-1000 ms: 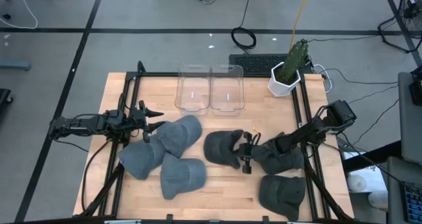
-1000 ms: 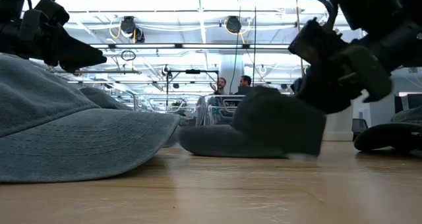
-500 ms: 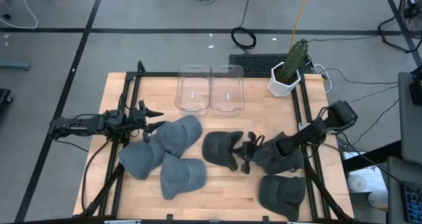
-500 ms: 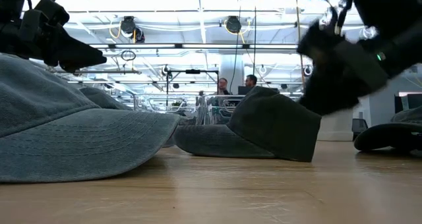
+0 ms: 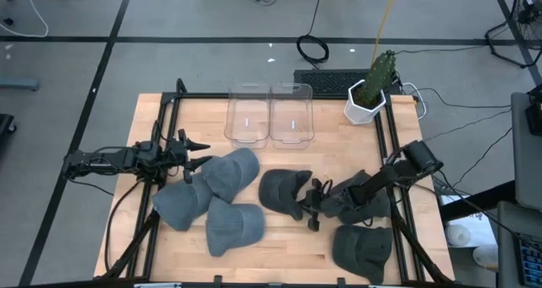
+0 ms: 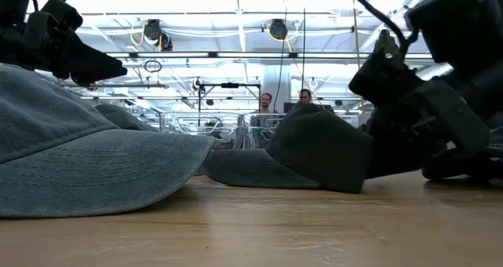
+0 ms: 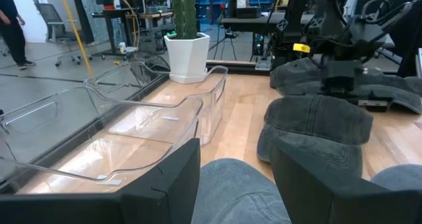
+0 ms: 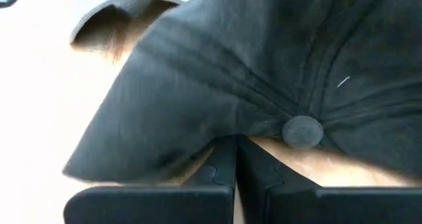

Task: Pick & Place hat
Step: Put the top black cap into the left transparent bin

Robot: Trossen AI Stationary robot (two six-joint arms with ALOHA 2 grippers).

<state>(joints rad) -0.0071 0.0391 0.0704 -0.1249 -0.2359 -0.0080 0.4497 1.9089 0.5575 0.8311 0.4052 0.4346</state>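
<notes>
A dark grey hat (image 5: 279, 192) lies on the wooden table (image 5: 279, 246) near its middle, brim toward the left. In the right wrist view its crown and top button (image 8: 302, 130) fill the picture. My right gripper (image 5: 315, 205) is shut and low over the table at the hat's right side, fingertips at the crown. My left gripper (image 5: 203, 152) waits open at the table's left, level above the light grey hats (image 5: 233, 171). My right gripper meets the dark hat's crown just below the top button (image 8: 264, 126) with the tips of its shut fingers (image 8: 224, 159). It comes slanting down from the table's right. Nothing is between the fingers. The hat rests on the table.
Three light grey hats (image 5: 207, 207) lie at the left. Two more dark hats (image 5: 362, 247) lie under and near my right arm. Two clear bins (image 5: 269, 114) stand at the far middle, a potted cactus (image 5: 368, 97) at the far right. Black rails (image 5: 398, 161) frame the table.
My right gripper has sunk toward the table and rolled a little, staying shut against the dark hat. The hat has slid slightly toward the table's left.
</notes>
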